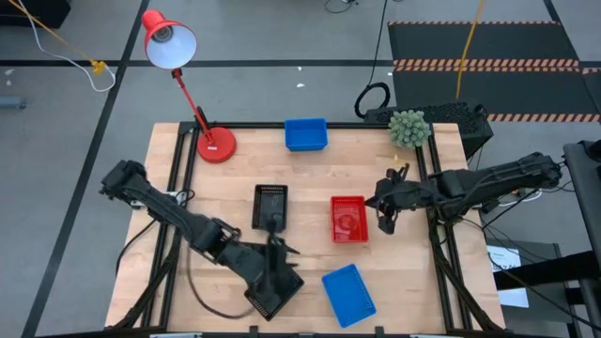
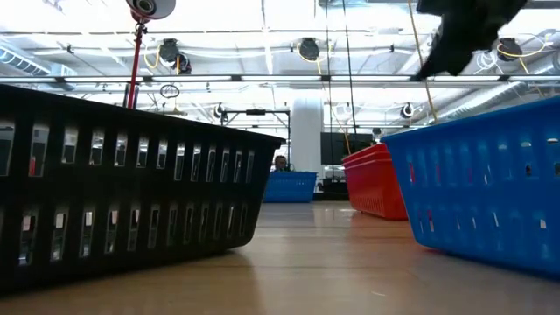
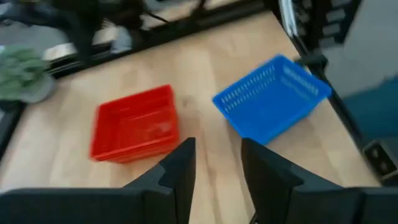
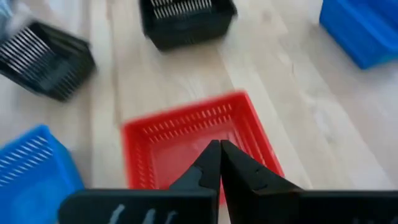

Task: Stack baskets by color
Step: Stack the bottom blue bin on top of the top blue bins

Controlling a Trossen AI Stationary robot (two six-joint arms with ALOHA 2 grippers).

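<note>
Left gripper (image 1: 279, 246): fingers parted in the left wrist view with only bare table between them, nothing held. It hovers at about 6 o'clock on the table, between the two black baskets: one at centre (image 1: 270, 207), one at the front edge (image 1: 273, 293).

Right gripper (image 1: 385, 218): fingers pressed together, empty, just beside the red basket (image 1: 348, 219) at 3 o'clock.

Blue baskets: one at 5 o'clock (image 1: 348, 294), one at 12 o'clock (image 1: 305, 134). Whether these are stacks I cannot tell.

Judgement: you are mid-sort on the black pair. Next, lower the left fingers astride one black rim, close, lift, and nest it squarely into the other.
</note>
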